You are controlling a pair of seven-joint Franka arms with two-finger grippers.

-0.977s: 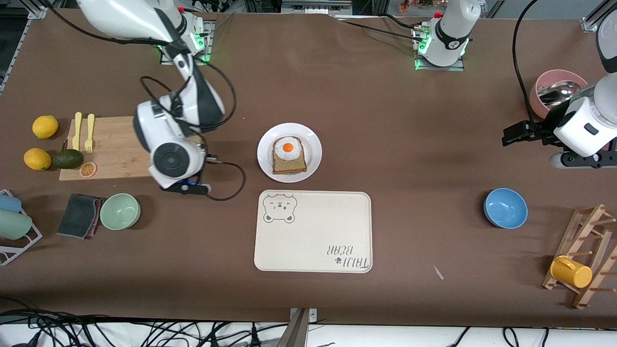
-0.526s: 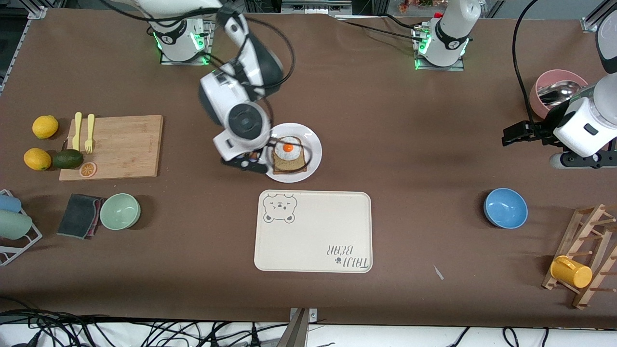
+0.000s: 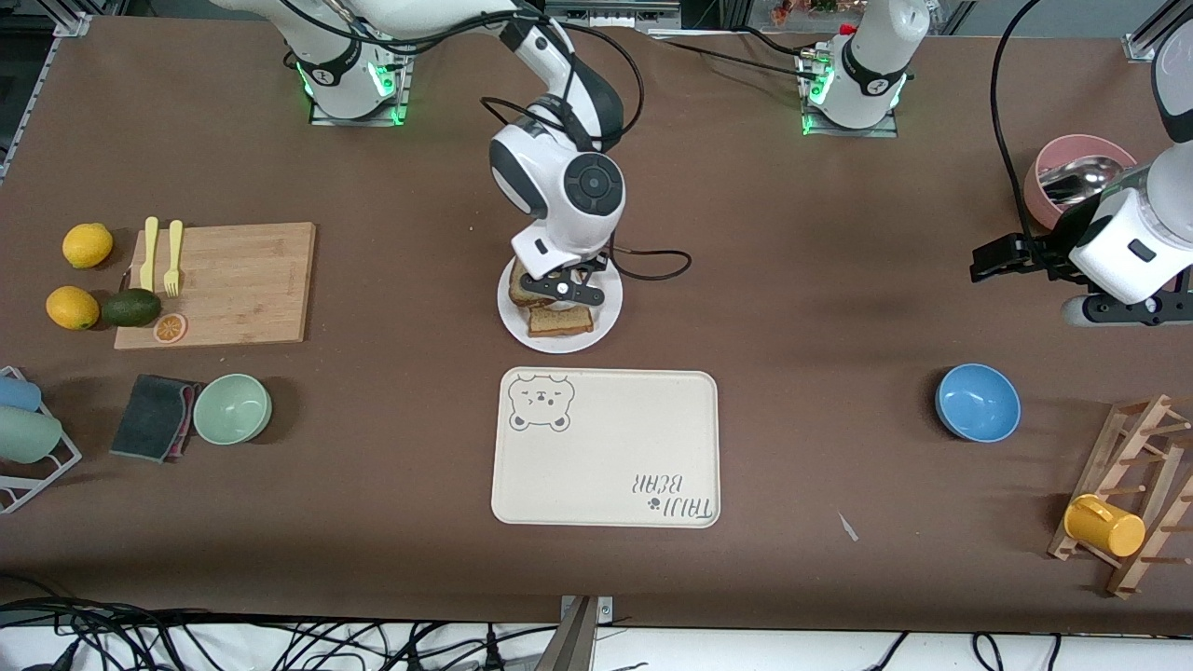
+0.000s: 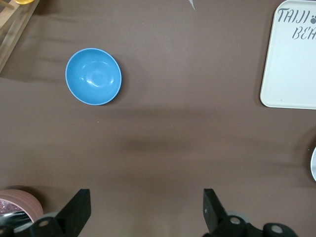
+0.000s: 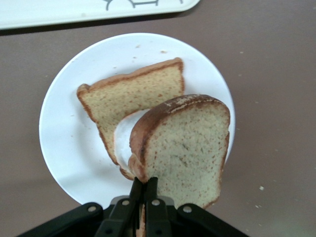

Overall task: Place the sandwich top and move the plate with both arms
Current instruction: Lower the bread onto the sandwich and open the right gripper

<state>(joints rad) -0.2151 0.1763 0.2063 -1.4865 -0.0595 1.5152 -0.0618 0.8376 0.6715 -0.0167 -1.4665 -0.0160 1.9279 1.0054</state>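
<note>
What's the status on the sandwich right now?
Right gripper shut on sandwich top, over plate. Left gripper open, waiting. Nothing in the way.

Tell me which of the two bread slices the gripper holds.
The plain slice, pinched at its edge by the shut right gripper and hanging over the plate. The other slice lies flat on the plate under the egg.

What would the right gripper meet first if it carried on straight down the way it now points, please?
Probably the egg-topped slice on the plate: the right gripper, shut on the sandwich top, hangs directly over it, though the gap is unclear.
</note>
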